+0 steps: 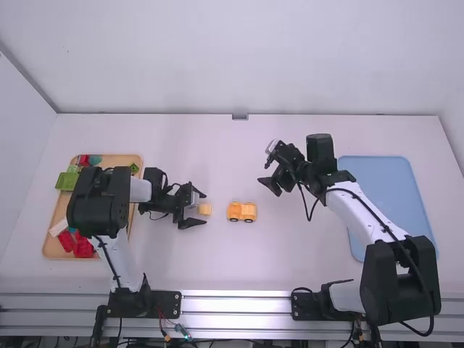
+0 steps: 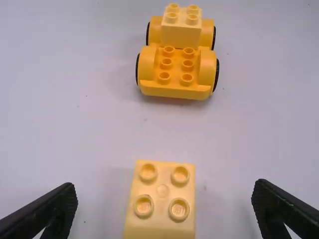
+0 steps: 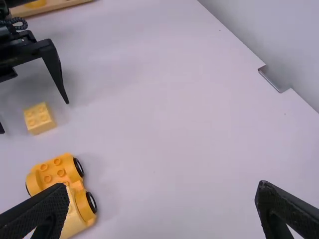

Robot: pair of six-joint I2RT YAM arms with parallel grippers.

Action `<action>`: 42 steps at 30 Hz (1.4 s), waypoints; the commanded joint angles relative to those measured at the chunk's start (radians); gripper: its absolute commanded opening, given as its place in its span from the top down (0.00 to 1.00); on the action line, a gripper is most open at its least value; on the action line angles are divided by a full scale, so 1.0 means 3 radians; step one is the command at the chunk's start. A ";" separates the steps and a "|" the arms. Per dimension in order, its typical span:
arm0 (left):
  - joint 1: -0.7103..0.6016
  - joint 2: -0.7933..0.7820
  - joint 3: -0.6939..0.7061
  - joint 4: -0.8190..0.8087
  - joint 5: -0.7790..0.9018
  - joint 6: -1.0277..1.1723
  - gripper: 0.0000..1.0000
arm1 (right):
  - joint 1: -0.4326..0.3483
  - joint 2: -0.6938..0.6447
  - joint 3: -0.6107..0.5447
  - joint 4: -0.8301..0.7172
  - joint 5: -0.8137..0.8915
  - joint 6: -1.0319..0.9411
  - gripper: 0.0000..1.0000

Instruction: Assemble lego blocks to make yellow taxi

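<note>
Left gripper [image 1: 206,209] low over the table [image 1: 217,268], its fingers spread apart, one each side of the loose pale yellow block [image 1: 205,209], with a gap on both sides, so nothing is grasped; the block sits flat on the table, studs up; the car [image 1: 241,211] stands just beyond it on its wheels, near the middle of the table, its bare studded half facing the block and a pale yellow brick [image 2: 180,31] on its other half; right gripper [image 1: 264,172] hangs above the table, past the car on the right arm's side, released, fingers wide apart and empty; the left arm reaches over the wooden tray [image 1: 134,161], which bears red pieces [image 1: 83,246] and a green piece [image 1: 67,180], and what looks like a white one [image 1: 58,228], though the arm hides part of the tray; a blue mat [image 1: 384,188] lies at the right, partly behind the right arm
</note>
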 commanded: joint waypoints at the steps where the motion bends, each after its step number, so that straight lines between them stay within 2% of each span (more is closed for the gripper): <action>1: 0.0006 0.0043 -0.0017 0.0052 0.0032 0.0093 0.12 | 0.0003 -0.0011 0.0099 -0.0006 -0.0041 0.0017 0.01; 6: 0.0009 0.0126 -0.0048 0.0146 0.0046 0.0051 0.15 | 0.0001 -0.0011 0.0099 -0.0008 -0.0041 0.0017 0.01; 7: 0.0009 0.0130 -0.0037 0.0127 0.0046 0.0052 0.23 | 0.0001 -0.0011 0.0099 -0.0013 -0.0041 0.0017 0.01; 8: 0.0009 0.0130 -0.0034 0.0121 0.0045 0.0051 0.24 | 0.0001 -0.0011 0.0099 -0.0014 -0.0041 0.0017 0.01; 12: 0.0010 0.0130 0.0001 0.0071 0.0029 0.0050 0.51 | 0.0001 -0.0011 0.0099 -0.0018 -0.0041 0.0017 0.01; 18: 0.0010 0.0130 -0.0014 0.0070 0.0033 0.0052 0.60 | 0.0001 -0.0013 0.0099 -0.0018 -0.0041 0.0015 0.01; 23: 0.0009 0.0130 -0.0011 0.0067 0.0020 0.0079 0.72 | 0.0001 -0.0011 0.0099 0.0010 -0.0029 0.0017 0.01; 26: 0.0009 0.0128 -0.0013 0.0071 -0.0004 0.0076 0.75 | 0.0001 -0.0011 0.0099 0.0008 -0.0015 0.0015 0.01; 30: 0.0010 0.0126 -0.0009 0.0065 -0.0034 0.0072 0.73 | 0.0001 -0.0011 0.0099 -0.0045 -0.0004 0.0014 0.01; 32: 0.0009 0.0113 0.0009 0.0043 0.0027 0.0058 0.72 | 0.0001 -0.0011 0.0099 -0.0161 -0.0053 -0.0107 0.01; 35: 0.0009 0.0058 0.0061 -0.0050 0.0137 0.0051 0.71 | 0.0001 0.0000 0.0017 -0.0332 -0.0422 -0.0615 0.01; 37: -0.0004 -0.0014 0.0121 -0.0164 0.0148 0.0050 0.72 | 0.0003 0.0056 -0.0128 -0.0226 -0.0713 -0.0882 0.01; 42: -0.0121 -0.0184 0.0242 -0.0374 0.0117 0.0052 0.76 | -0.0001 0.0220 -0.0544 0.0394 -0.1102 -0.0895 0.01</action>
